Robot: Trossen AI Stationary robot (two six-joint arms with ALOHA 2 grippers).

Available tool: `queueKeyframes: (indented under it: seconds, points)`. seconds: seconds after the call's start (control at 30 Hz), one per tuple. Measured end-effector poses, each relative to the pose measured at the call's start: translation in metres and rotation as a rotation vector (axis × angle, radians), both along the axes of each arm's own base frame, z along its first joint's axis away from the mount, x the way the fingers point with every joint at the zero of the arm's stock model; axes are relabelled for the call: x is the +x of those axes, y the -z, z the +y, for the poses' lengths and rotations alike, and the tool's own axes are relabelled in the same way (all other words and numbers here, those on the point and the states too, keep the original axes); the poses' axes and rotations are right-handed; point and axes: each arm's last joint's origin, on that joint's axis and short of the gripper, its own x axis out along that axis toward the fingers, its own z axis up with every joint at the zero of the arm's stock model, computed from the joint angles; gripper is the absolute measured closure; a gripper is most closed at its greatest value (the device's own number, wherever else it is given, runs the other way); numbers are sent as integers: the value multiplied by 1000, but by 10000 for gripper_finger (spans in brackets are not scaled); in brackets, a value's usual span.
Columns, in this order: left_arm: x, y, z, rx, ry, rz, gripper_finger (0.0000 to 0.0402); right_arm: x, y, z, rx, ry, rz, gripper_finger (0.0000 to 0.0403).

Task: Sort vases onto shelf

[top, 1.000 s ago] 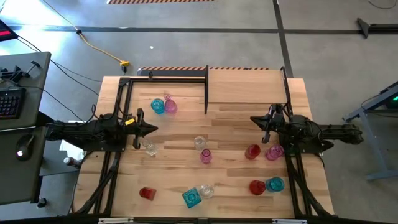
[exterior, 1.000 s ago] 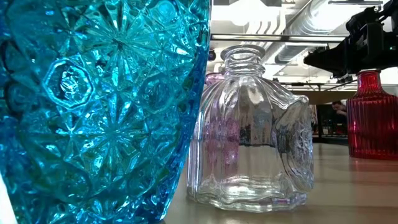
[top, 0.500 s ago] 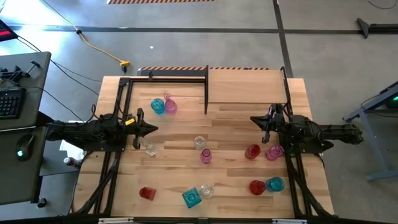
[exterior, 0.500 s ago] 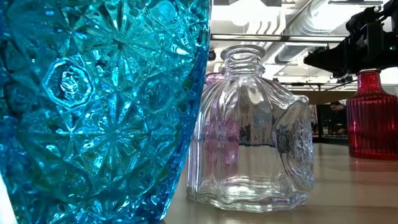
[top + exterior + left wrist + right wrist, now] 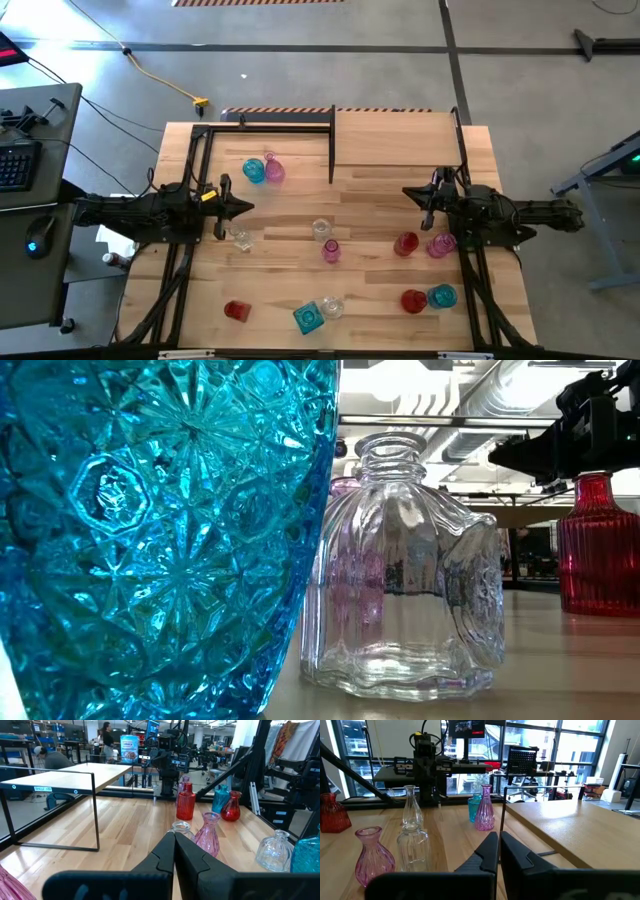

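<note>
Several small glass vases stand upright on their bases, spread over the wooden table: a teal one (image 5: 253,171) and a pink one (image 5: 273,170) at the far left, a clear one (image 5: 321,230) and a pink one (image 5: 331,250) mid-table, a red one (image 5: 405,244) at the right, and a teal one (image 5: 308,318) near the front edge. The shelf (image 5: 395,140) stands at the far right with nothing on it. My left gripper (image 5: 247,208) hovers level at the left, shut (image 5: 174,840). My right gripper (image 5: 406,192) hovers level at the right, shut (image 5: 499,840). Neither touches a vase.
Black frame rails (image 5: 200,170) run along both sides of the table. A cut-glass teal vase (image 5: 160,530) and a clear vase (image 5: 400,570) fill the low view. A desk with a keyboard (image 5: 15,165) stands left of the table. People (image 5: 107,732) are in the room beyond.
</note>
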Motion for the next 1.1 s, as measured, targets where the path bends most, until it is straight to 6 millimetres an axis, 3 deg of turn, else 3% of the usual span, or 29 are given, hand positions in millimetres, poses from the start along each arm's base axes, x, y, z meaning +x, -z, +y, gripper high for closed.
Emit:
queueKeyframes:
  seconds: [0.93,1.1]
  points:
    - [0,0,0,0,0,-1,401,0,0,0,1,0,-1,402]
    - [0,0,0,0,0,0,401,0,0,0,94,-3,-28,402]
